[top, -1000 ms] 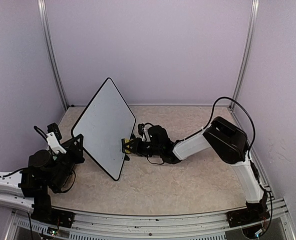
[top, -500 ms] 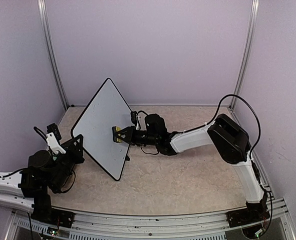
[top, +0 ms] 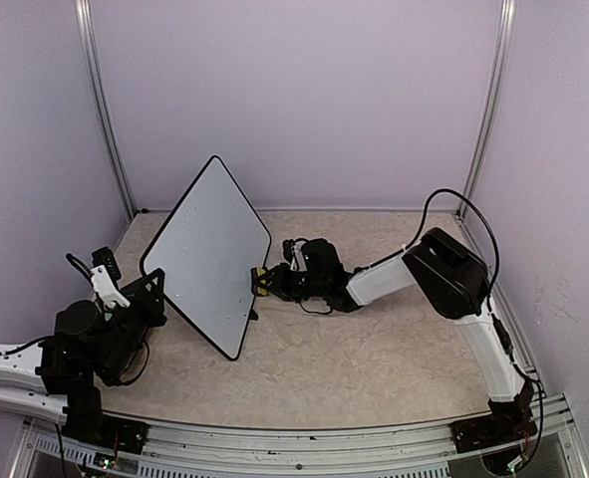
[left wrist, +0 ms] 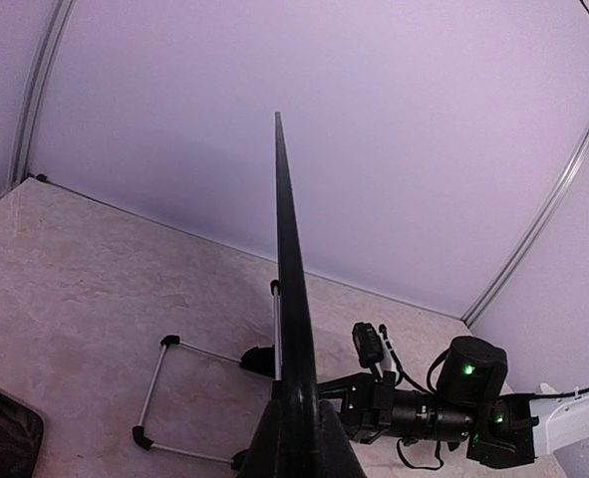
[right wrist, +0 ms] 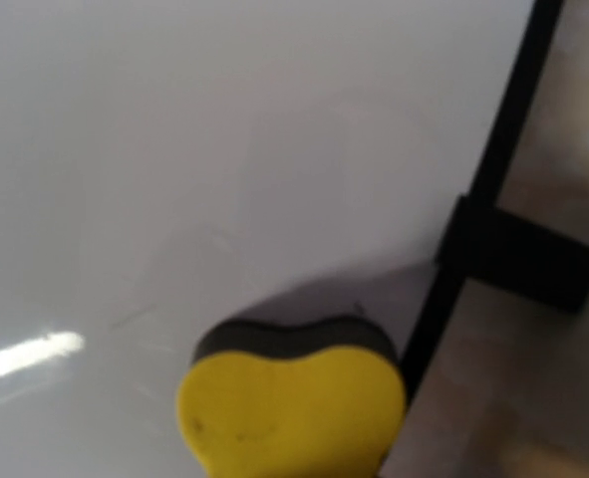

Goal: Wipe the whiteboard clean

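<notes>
Now: whiteboard (top: 209, 249) up on edge, tilted, over the table's (top: 374, 349) left half.
Left gripper (top: 154, 289) clenched on its lower left frame. Right gripper (top: 266, 281) grasps a yellow eraser (right wrist: 292, 398), its dark pad at the white face, just beside the right frame.

The scene is evenly lit; the right wrist view is blurred, the whiteboard (right wrist: 224, 149) glare-streaked and shadowed by the sponge (right wrist: 294, 418).
</notes>
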